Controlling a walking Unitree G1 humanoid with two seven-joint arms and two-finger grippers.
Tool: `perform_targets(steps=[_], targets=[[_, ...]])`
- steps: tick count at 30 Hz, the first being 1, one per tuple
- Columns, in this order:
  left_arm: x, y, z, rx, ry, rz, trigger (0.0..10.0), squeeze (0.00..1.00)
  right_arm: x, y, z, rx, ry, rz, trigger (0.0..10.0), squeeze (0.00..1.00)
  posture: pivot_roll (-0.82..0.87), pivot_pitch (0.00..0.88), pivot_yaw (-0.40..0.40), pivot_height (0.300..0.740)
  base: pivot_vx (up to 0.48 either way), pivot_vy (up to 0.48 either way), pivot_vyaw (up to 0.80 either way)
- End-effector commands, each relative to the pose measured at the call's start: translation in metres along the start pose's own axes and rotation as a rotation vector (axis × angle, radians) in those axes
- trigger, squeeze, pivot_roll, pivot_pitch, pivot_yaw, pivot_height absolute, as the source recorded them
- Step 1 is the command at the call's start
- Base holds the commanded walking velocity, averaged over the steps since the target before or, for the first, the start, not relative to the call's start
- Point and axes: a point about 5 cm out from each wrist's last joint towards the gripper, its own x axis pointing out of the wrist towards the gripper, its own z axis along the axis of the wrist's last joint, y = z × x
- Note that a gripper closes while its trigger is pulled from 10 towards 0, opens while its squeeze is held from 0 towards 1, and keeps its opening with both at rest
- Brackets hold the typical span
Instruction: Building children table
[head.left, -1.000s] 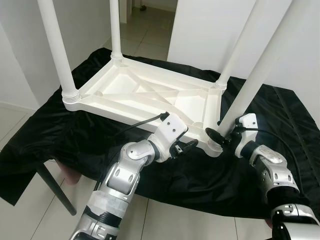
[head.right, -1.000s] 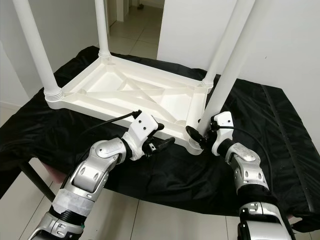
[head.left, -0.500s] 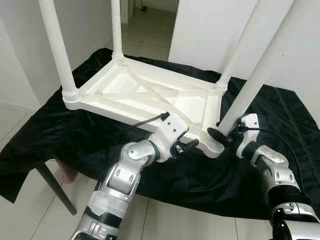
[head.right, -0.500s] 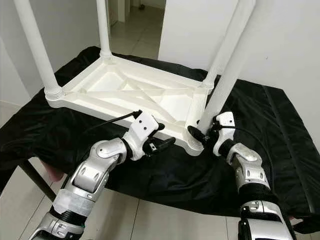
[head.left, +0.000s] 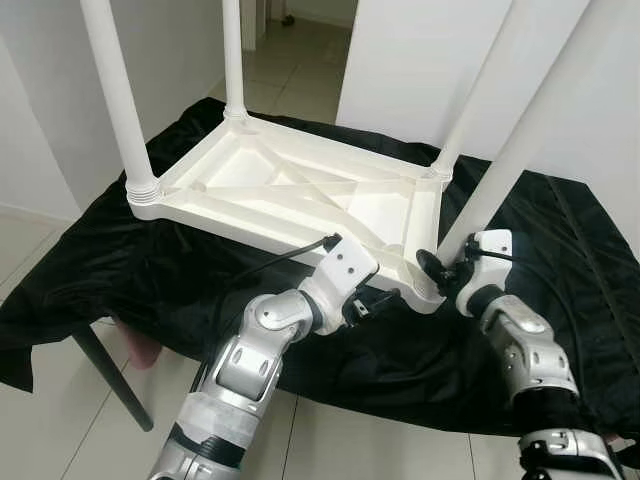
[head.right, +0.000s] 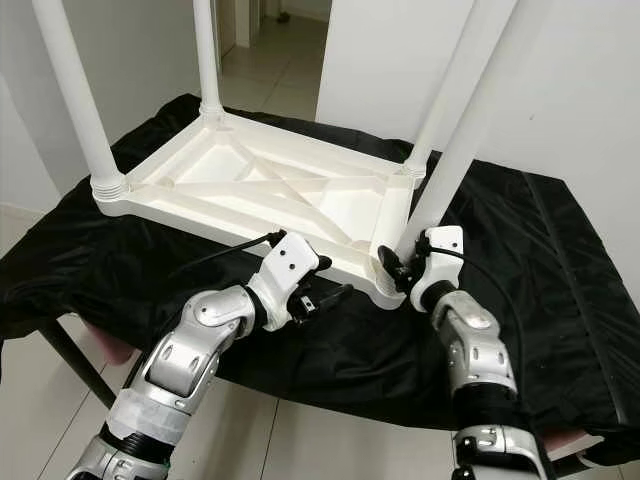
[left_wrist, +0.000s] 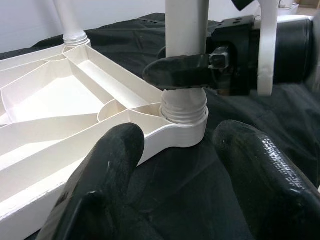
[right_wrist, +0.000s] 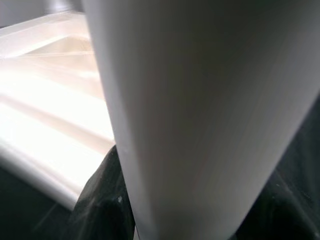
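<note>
From my seat, all four legs run out of the top of the head views, so I can't see their ends. The desk itself is hidden under a black cloth (head.left: 120, 270); one dark desk leg (head.left: 110, 375) pokes out at the left over pale floor tiles (head.left: 60, 420).

The children table (head.left: 290, 190) lies upside down on that cloth, white plastic, with diagonal ribs crossing its underside and a ribbed collar at every corner. Left to right: the near-left leg (head.left: 120, 100) stands upright in its corner, the far-left leg (head.left: 232, 55) behind it, then the far-right leg (head.left: 480, 90), then the near-right leg (head.left: 525, 130), which leans a bit away from the tabletop.

My left gripper (head.left: 372, 300) sits low in front of the table's near edge, just left of the near-right corner. In its wrist view the two black fingers (left_wrist: 107, 170) are spread apart with nothing between them, the cloth below and the corner collar (left_wrist: 184, 116) just beyond.

The right gripper (head.left: 440, 268) is at the foot of the near-right leg, jaws clamped around it just above the collar. Its wrist view is mostly a blurred white post up close with a dark fingertip (right_wrist: 102, 195) at the edge, so no detail there.

No brand, label or writing that I can read anywhere.
</note>
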Motion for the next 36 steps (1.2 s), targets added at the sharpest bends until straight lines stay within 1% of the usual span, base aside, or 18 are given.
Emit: perform_targets(steps=[1, 2, 5, 6, 9, 12, 18, 19, 20, 21, 22, 26, 28, 30, 31, 34, 35, 36], targets=[[0.001, 0.000, -0.002, -0.013, 0.006, 0.077, 10.0, 0.00, -0.010, -0.008, -0.011, 0.048, 0.043, -0.141, 10.0, 0.00, -0.04, 0.000, -0.120, 0.740, 0.000, 0.000, 0.00], [0.001, 0.000, -0.002, -0.013, 0.006, 0.077, 10.0, 0.00, -0.010, -0.008, -0.011, 0.048, 0.043, -0.141, 10.0, 0.00, -0.04, 0.000, -0.120, 0.740, 0.000, 0.000, 0.00], [0.000, -0.001, -0.002, -0.017, 0.008, 0.077, 10.0, 0.00, -0.020, 0.001, -0.014, 0.069, 0.029, -0.270, 10.0, 0.00, -0.04, 0.000, -0.129, 0.740, 0.000, 0.000, 0.00], [-0.001, -0.001, -0.004, -0.022, 0.015, 0.084, 10.0, 0.00, -0.030, 0.010, -0.016, 0.071, 0.028, -0.430, 10.0, 0.00, -0.04, 0.003, -0.139, 0.740, 0.000, 0.000, 0.00], [-0.002, 0.000, -0.006, -0.028, 0.021, 0.090, 10.0, 0.00, -0.034, 0.017, -0.014, 0.076, 0.026, -0.521, 10.0, 0.00, -0.03, 0.006, -0.143, 0.740, 0.000, 0.000, 0.00], [-0.003, -0.001, -0.005, -0.032, 0.022, 0.095, 10.0, 0.00, -0.036, 0.025, -0.011, 0.086, 0.030, -0.570, 10.0, 0.00, -0.02, 0.013, -0.140, 0.740, 0.000, 0.000, 0.00], [-0.005, -0.004, -0.006, -0.034, 0.025, 0.092, 10.0, 0.00, -0.039, 0.030, -0.012, 0.091, 0.036, -0.551, 10.0, 0.00, -0.01, 0.009, -0.134, 0.740, 0.000, 0.000, 0.00], [-0.005, -0.004, -0.007, -0.029, 0.030, 0.088, 10.0, 0.00, -0.040, 0.030, -0.010, 0.098, 0.017, -0.520, 10.0, 0.94, -0.01, 0.003, -0.130, 0.740, 0.000, 0.000, 0.00], [-0.005, -0.004, -0.007, -0.029, 0.030, 0.088, 10.0, 0.00, -0.040, 0.030, -0.010, 0.098, 0.017, -0.520, 10.0, 0.94, -0.01, 0.003, -0.130, 0.740, 0.000, 0.000, 0.00], [-0.006, -0.003, -0.006, -0.024, 0.032, 0.086, 10.0, 0.00, -0.039, 0.030, -0.007, 0.117, -0.012, -0.457, 10.0, 1.00, -0.01, 0.001, -0.128, 0.740, 0.000, 0.000, 0.00], [-0.006, -0.001, -0.005, -0.019, 0.032, 0.086, 10.0, 0.00, -0.038, 0.030, -0.004, 0.127, -0.038, -0.399, 10.0, 1.00, -0.01, 0.000, -0.128, 0.740, 0.000, 0.000, 0.00], [-0.005, 0.000, -0.004, -0.016, 0.031, 0.086, 10.0, 0.00, -0.038, 0.029, -0.001, 0.133, -0.053, -0.364, 10.0, 1.00, 0.00, 0.000, -0.130, 0.740, 0.000, 0.000, 0.00], [-0.006, 0.003, -0.004, -0.007, 0.031, 0.093, 10.0, 0.00, -0.035, 0.022, -0.002, 0.124, -0.043, -0.259, 10.0, 1.00, 0.00, 0.000, -0.142, 0.740, 0.000, 0.000, 0.00], [-0.006, 0.003, -0.004, -0.007, 0.031, 0.093, 10.0, 0.00, -0.035, 0.022, -0.002, 0.124, -0.043, -0.259, 10.0, 1.00, 0.00, 0.000, -0.142, 0.740, 0.000, 0.000, 0.00], [-0.006, 0.005, -0.004, -0.004, 0.033, 0.100, 10.0, 0.00, -0.034, 0.013, -0.005, 0.089, -0.025, -0.209, 10.0, 0.00, 0.01, 0.000, -0.142, 0.740, 0.000, 0.000, 0.00], [-0.007, 0.007, -0.003, -0.003, 0.032, 0.108, 10.0, 0.00, -0.034, 0.000, -0.010, 0.067, 0.011, -0.161, 10.0, 0.00, 0.01, 0.000, -0.144, 0.740, 0.000, 0.000, 0.00], [-0.006, 0.007, -0.003, -0.003, 0.032, 0.109, 10.0, 0.00, -0.032, -0.007, -0.013, 0.043, 0.024, -0.118, 10.0, 0.00, 0.03, 0.000, -0.141, 0.740, 0.000, 0.000, 0.00], [-0.008, 0.006, -0.002, -0.002, 0.031, 0.109, 10.0, 0.00, -0.030, -0.013, -0.014, -0.005, 0.025, -0.009, 10.0, 0.00, 0.03, 0.000, -0.138, 0.740, 0.000, 0.000, 0.00]])
